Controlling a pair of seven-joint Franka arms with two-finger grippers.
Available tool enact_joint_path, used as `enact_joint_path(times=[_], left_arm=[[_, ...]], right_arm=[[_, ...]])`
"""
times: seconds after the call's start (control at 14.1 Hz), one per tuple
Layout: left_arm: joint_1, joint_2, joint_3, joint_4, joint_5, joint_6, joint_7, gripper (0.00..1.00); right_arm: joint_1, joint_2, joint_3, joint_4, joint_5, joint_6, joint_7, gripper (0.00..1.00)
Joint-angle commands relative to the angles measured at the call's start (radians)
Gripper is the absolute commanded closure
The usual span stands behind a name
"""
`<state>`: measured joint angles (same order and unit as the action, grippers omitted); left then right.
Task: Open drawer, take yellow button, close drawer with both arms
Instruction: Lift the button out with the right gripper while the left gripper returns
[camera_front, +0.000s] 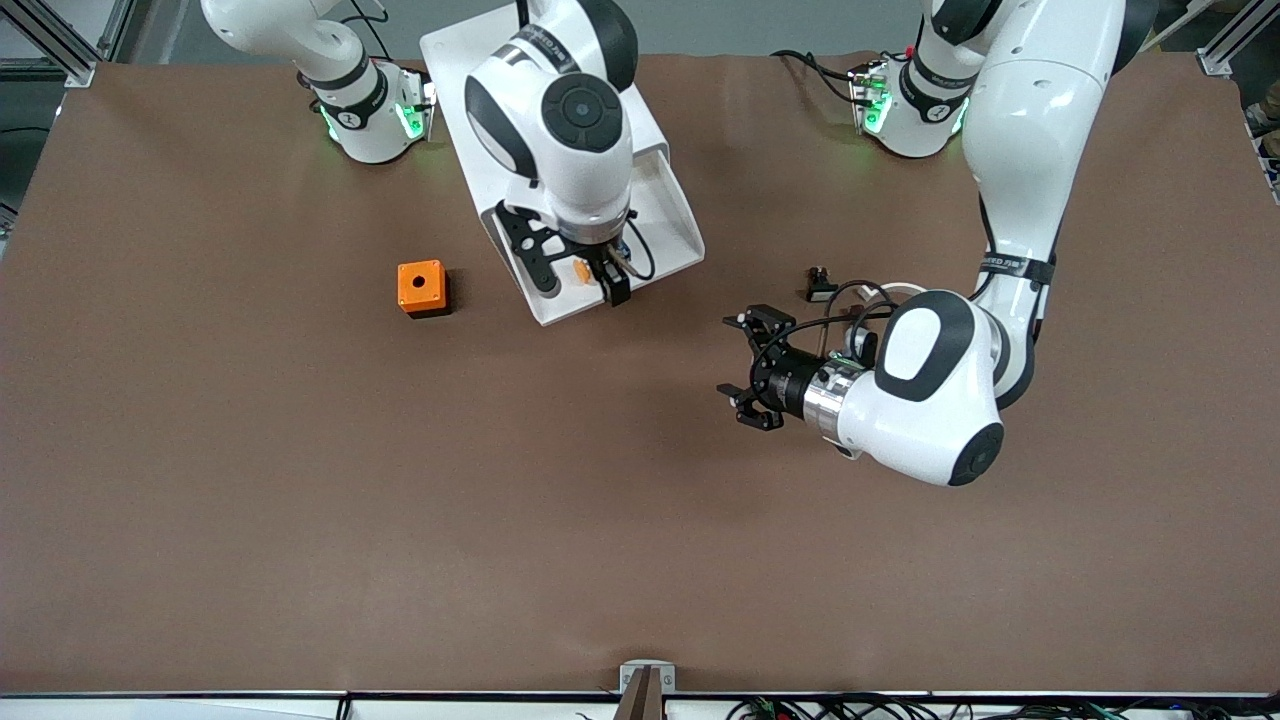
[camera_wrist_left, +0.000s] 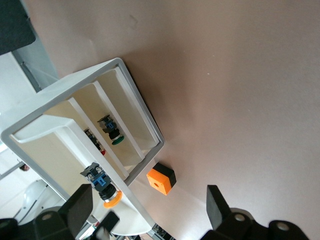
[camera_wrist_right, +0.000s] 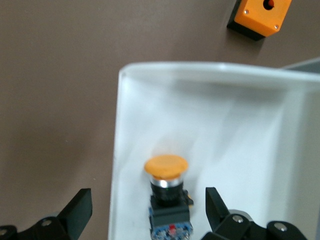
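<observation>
The white cabinet (camera_front: 470, 60) stands between the arms' bases, and its top drawer (camera_front: 672, 232) is pulled out toward the front camera. The button (camera_front: 581, 270), with its orange cap, lies in the drawer near its front rim. My right gripper (camera_front: 582, 288) hangs open just over the drawer, a finger on each side of the button (camera_wrist_right: 168, 192), not touching it. My left gripper (camera_front: 736, 360) is open and empty, high over the bare table, apart from the drawer on the left arm's side. It faces the cabinet (camera_wrist_left: 100, 100), and the button (camera_wrist_left: 107, 192) shows in the left wrist view too.
An orange cube with a round hole (camera_front: 422, 288) sits on the table beside the drawer, toward the right arm's end. A small black part (camera_front: 820, 285) lies by the left arm. Lower drawers hold a green-capped (camera_wrist_left: 116, 137) and a red-capped button (camera_wrist_left: 98, 146).
</observation>
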<state>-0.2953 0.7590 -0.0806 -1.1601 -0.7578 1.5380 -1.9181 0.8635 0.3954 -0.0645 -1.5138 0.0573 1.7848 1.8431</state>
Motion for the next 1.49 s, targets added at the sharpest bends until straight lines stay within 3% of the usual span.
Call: enact_joint_path(times=[0.0, 0.5, 0.64, 0.78, 0.92, 1.0, 1.21, 1.42], left_arm=[[0.013, -0.050, 0.005, -0.006, 0.070, -0.009, 0.129, 0.00], [-0.004, -0.147, -0.001, -0.015, 0.331, -0.010, 0.290, 0.00], [-0.027, -0.155, -0.011, -0.016, 0.417, -0.010, 0.332, 0.00], [-0.048, -0.167, -0.022, -0.016, 0.503, -0.010, 0.388, 0.00], [-0.067, -0.185, -0.024, -0.020, 0.581, -0.010, 0.437, 0.00], [-0.070, -0.190, -0.030, -0.023, 0.610, -0.010, 0.483, 0.00], [-0.067, -0.207, -0.041, -0.024, 0.658, -0.009, 0.646, 0.00], [-0.067, -0.207, -0.051, -0.038, 0.663, 0.036, 0.787, 0.00]], right_arm=[[0.042, -0.009, -0.011, -0.017, 0.004, -0.001, 0.027, 0.00], [0.031, -0.007, -0.011, -0.042, 0.004, -0.004, 0.011, 0.01], [0.037, -0.001, -0.011, -0.042, 0.004, -0.005, 0.010, 0.24], [0.038, 0.002, -0.011, -0.040, 0.004, -0.004, 0.010, 0.57], [0.040, 0.003, -0.011, -0.039, 0.003, -0.004, 0.010, 0.78], [0.040, 0.003, -0.011, -0.036, 0.002, -0.004, 0.008, 0.82], [0.031, 0.002, -0.011, -0.004, 0.004, -0.012, -0.010, 0.84], [-0.001, 0.000, -0.018, 0.099, -0.002, -0.138, -0.033, 0.83]])
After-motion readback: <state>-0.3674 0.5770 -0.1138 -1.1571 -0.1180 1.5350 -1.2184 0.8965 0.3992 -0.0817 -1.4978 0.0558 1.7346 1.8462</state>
